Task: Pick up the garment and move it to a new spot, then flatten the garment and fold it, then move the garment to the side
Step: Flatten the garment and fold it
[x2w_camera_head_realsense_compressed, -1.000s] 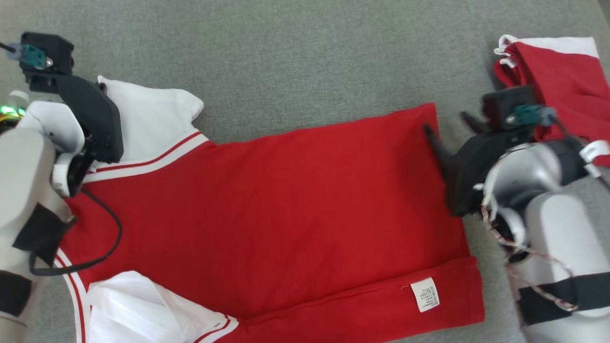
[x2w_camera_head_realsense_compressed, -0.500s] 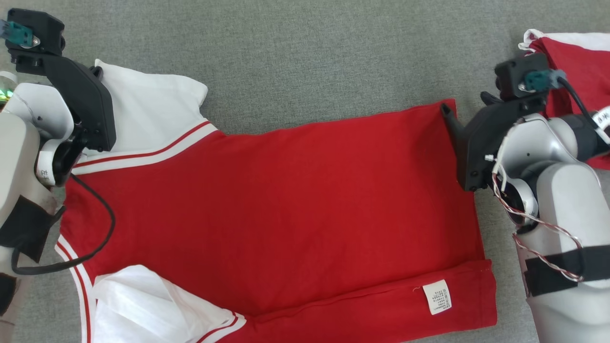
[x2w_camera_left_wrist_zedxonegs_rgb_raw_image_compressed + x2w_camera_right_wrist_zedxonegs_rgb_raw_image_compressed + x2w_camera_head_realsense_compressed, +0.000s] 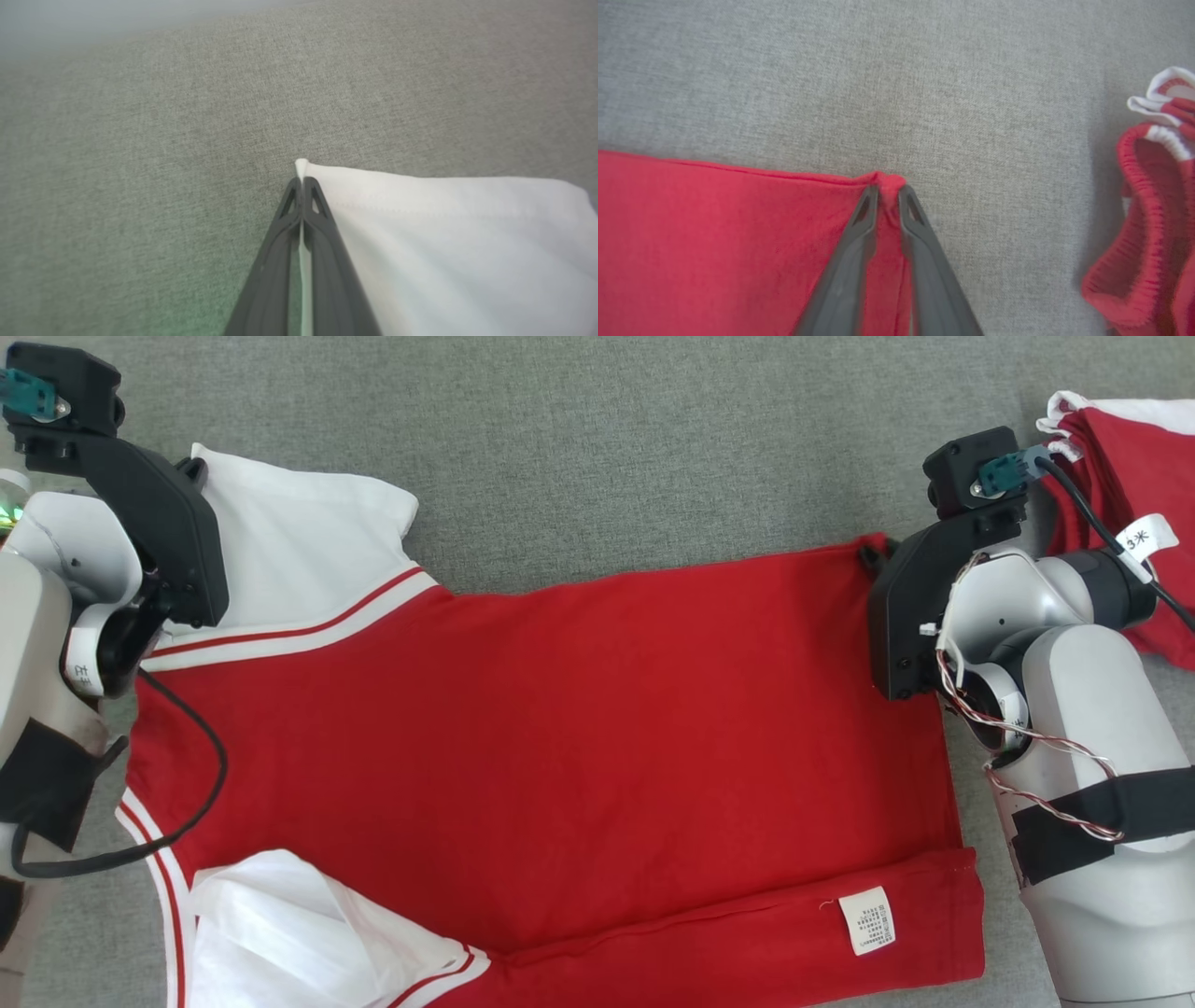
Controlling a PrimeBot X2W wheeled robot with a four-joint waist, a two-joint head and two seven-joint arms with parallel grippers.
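The left gripper (image 3: 302, 186) is pressed together on the very tip of a white sleeve (image 3: 444, 233), a sliver of white cloth standing between its dark fingers and poking out just past them. That pinch is plain in the left wrist view. In the head view, the dark fingertips just show past the gripper's black housing at the upper left of the frame, and the same sleeve (image 3: 299, 541) spreads out to its right. The garment (image 3: 560, 728), red with white striped trim, lies flat across the middle of the head view on the grey fabric surface (image 3: 607, 457), with its collar end at the left and its hem at the right. A black cable (image 3: 201, 784) loops over its left edge. A second white sleeve (image 3: 280, 933) lies crumpled at the lower left, and a white care label (image 3: 866, 920) sits on a folded strip at the lower right. The right gripper (image 3: 887, 191) pinches the hem corner (image 3: 889, 179), with red cloth bunched between its fingers. This is clear in the right wrist view, while the head view gives little more than a dark tip at that corner. A second red garment (image 3: 1130, 457) with white trim lies well apart at the upper right. Its ribbed edge (image 3: 1134, 261) is seen close up in the right wrist view.
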